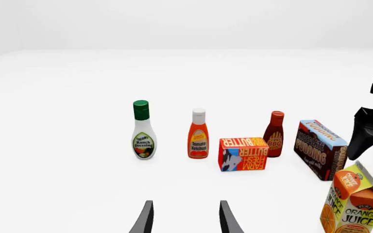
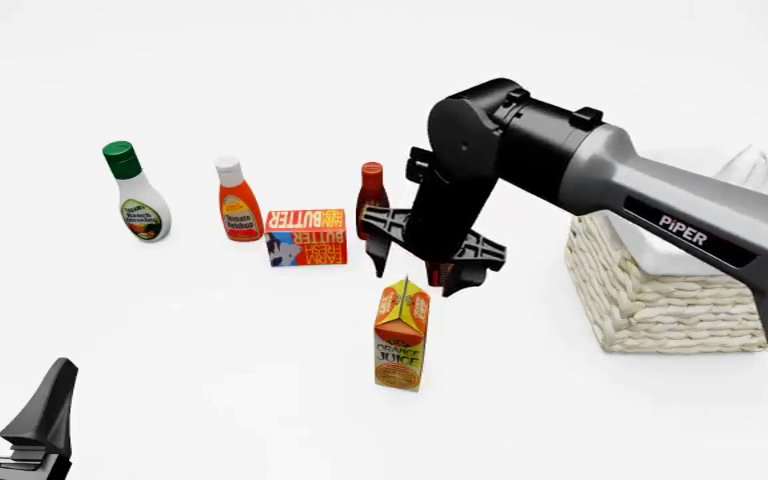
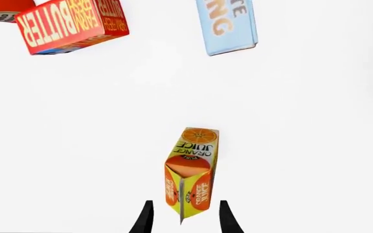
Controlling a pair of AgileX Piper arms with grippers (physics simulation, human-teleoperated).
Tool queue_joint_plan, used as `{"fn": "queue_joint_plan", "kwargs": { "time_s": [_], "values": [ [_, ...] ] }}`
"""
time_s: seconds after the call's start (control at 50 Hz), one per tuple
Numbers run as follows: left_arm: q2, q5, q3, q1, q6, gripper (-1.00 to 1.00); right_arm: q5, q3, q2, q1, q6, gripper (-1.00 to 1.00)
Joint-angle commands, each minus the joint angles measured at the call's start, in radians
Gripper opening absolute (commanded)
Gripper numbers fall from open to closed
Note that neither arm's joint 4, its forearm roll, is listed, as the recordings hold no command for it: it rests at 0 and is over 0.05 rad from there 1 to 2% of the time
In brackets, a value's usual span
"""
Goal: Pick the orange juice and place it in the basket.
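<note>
White bench all round — the orange juice [image 2: 402, 335] is standing upright, well left of the basket [image 2: 664, 290]. Above it the right hand [image 2: 418, 268] is hovering, fingers spread, nothing pinched — the approach step. Next, I judge: lowering squarely around the carton's top.

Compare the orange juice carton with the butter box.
The orange juice is a tall gable-top carton standing upright; the butter box is squat with a flat top. The juice is orange and yellow; the butter is red-orange with a blue picture panel. Both stand untouched on the table.
</note>
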Motion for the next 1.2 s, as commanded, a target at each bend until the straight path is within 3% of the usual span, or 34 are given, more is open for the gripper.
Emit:
{"fn": "queue_joint_plan", "kwargs": {
  "time_s": [0.02, 0.4, 0.52, 0.72, 0.74, 1.2],
  "values": [
    [0.000, 0.000, 0.000, 0.000, 0.000, 1.00, 0.000, -0.007, 0.012, 0.006, -0.005, 1.00],
    [0.000, 0.000, 0.000, 0.000, 0.000, 1.00, 0.000, -0.001, 0.039, 0.008, -0.025, 1.00],
    [0.000, 0.000, 0.000, 0.000, 0.000, 1.00, 0.000, -0.023, 0.046, 0.031, -0.007, 1.00],
    [0.000, 0.000, 0.000, 0.000, 0.000, 1.00, 0.000, -0.032, 0.062, 0.026, -0.021, 1.00],
    [0.000, 0.000, 0.000, 0.000, 0.000, 1.00, 0.000, -0.021, 0.064, 0.008, -0.042, 1.00],
    [0.000, 0.000, 0.000, 0.000, 0.000, 1.00, 0.000, -0.014, 0.081, 0.007, -0.058, 1.00]
  ]
}}
